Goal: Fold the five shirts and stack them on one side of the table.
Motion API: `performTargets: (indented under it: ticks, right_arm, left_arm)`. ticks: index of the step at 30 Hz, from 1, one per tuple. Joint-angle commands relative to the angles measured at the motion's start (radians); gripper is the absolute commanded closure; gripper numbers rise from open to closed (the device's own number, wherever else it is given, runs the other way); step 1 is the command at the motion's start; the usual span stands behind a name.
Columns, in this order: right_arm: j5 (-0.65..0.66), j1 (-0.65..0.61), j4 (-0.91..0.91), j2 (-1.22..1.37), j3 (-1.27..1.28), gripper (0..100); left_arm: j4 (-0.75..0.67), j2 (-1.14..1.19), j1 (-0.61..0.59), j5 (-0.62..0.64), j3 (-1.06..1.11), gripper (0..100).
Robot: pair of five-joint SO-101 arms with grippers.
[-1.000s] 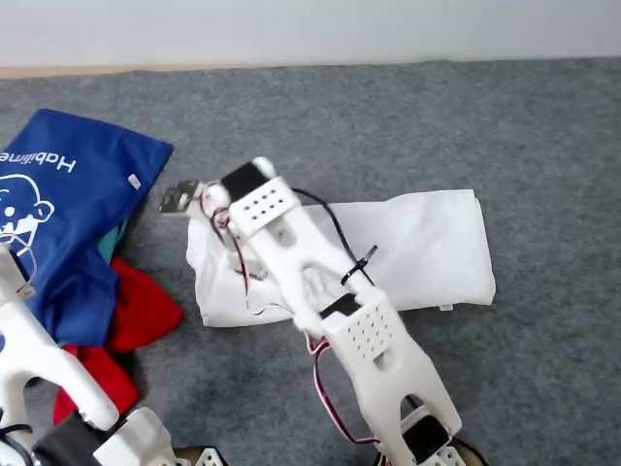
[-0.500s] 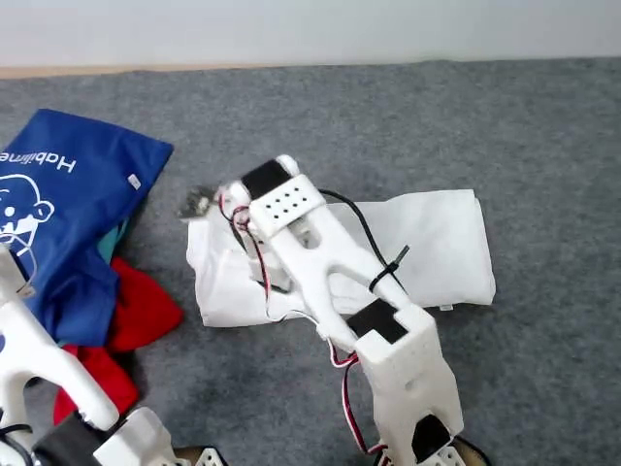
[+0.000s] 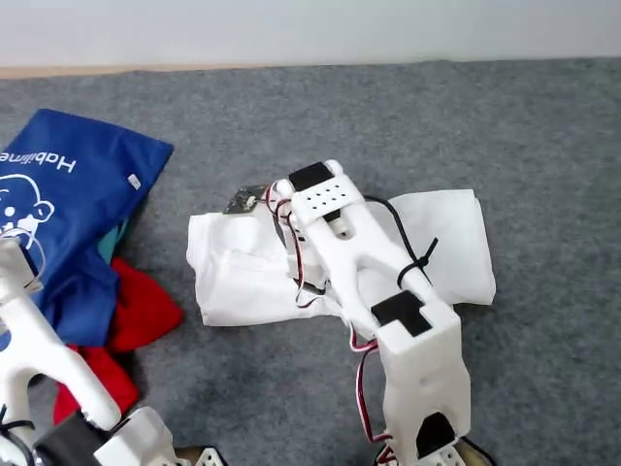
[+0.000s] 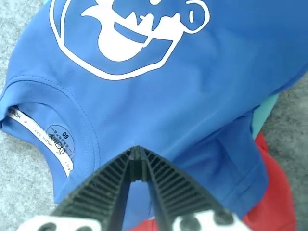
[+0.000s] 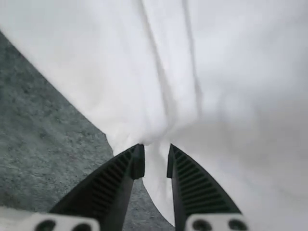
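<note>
Grey carpet-like cloth covers the table (image 3: 543, 126), with a pale wall (image 3: 310, 29) along its far edge. We see a white shirt (image 3: 437, 248) lying near the middle, doubled into a long band, with one end rumpled and puffed up. The right arm stretches across it from the near edge, and the right gripper (image 3: 250, 200) sits near the middle of the shirt's near edge. In the right wrist view, its fingers (image 5: 120, 178) are drawn in to a narrow slit, with nothing clamped between them.

On the left side of the table we see a loose heap. A blue shirt (image 3: 73, 204) with a white print lies on top, spread open and unfolded. A sliver of a teal shirt (image 3: 121, 233) peeks from under it, and a red shirt (image 3: 141, 316) pokes out on the near side. The left gripper (image 4: 137, 156) hangs just above the blue shirt near its collar, fingertips pressed together with nothing between them.

We judge the main risk to be a thin bite on the white shirt. If too little cloth is held, the edge could slip free as it is carried over. If only the top layer is caught, the band could open up instead of folding. A low pull could also drag the whole shirt across the table, and the arm's loose wires hang near enough to snag the cloth.
</note>
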Motion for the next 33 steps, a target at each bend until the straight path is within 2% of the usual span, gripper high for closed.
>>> performTargets:
  ticks: [1, 7, 14, 21, 24, 29, 33]
  right_arm:
    - [-0.028, -0.024, 0.031, -0.122, -0.058, 91.3]
    - [-0.110, 0.033, 0.090, -0.248, -0.095, 91.3]
    - [-0.186, 0.232, 0.163, -0.275, -0.097, 91.3]
    - [-0.328, 0.472, 0.091, -0.265, -0.097, 94.6]
    - [-0.364, 0.545, 0.042, -0.266, -0.097, 89.5]
    - [-0.399, 0.601, -0.028, -0.254, -0.094, 71.9]
    - [-0.456, 0.616, -0.093, -0.180, -0.094, 69.7]
  left_arm:
    - [0.023, -0.043, 0.006, 0.002, -0.013, 100]
    - [0.175, -0.044, 0.018, 0.002, -0.114, 100]
    - [0.404, -0.044, 0.098, 0.003, -0.255, 100]
    - [0.545, -0.044, 0.138, -0.003, -0.378, 100]
    - [0.545, -0.060, 0.140, -0.003, -0.389, 100]
    - [0.543, -0.097, 0.155, -0.005, -0.389, 100]
    - [0.543, -0.101, 0.170, -0.005, -0.389, 100]
